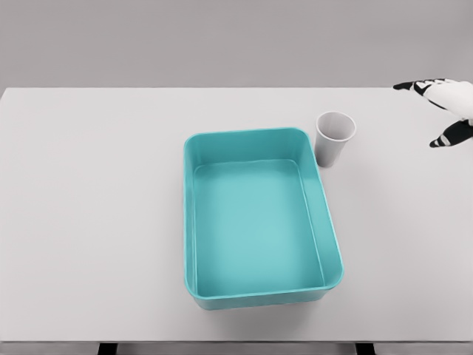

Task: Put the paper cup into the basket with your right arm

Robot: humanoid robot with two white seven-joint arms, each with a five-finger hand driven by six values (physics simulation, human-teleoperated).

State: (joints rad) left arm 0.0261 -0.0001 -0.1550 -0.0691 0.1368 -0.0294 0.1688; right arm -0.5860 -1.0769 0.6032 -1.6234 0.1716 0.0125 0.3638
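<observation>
**Inspector A:** Start with the hand. What do you record?

**Inspector B:** The right hand (443,111) enters at the picture's right edge, above the far right part of the table (89,222). Only part of it is in frame. The fingers (414,86) are white with black tips, and they reach leftward, spread apart. A separate digit, likely the thumb, angles down and left below them. The hand is unclenched and grips nothing. No left arm appears in the view.

**Inspector A:** And the paper cup (334,137)?

**Inspector B:** White, upright, mouth open to the top. It stands on the table just beside the far right corner of the basket (194,222); whether it touches the wall I cannot tell. It sits left of the hand and apart from it, with bare table between the two.

**Inspector A:** Condition of the basket?

**Inspector B:** Teal, rectangular, rounded corners, raised walls all round. It lies in the middle of the table, its long side running away from the camera, turned a touch off square. Nothing lies inside it.

**Inspector A:** Edges and room?

**Inspector B:** The table's far edge runs straight across behind the cup and the hand, and the fingertips lie close to that line. The near edge shows at the bottom of the frame, just below the basket's near wall. Wide bare surface lies left of the basket, a narrower band to its right.
</observation>
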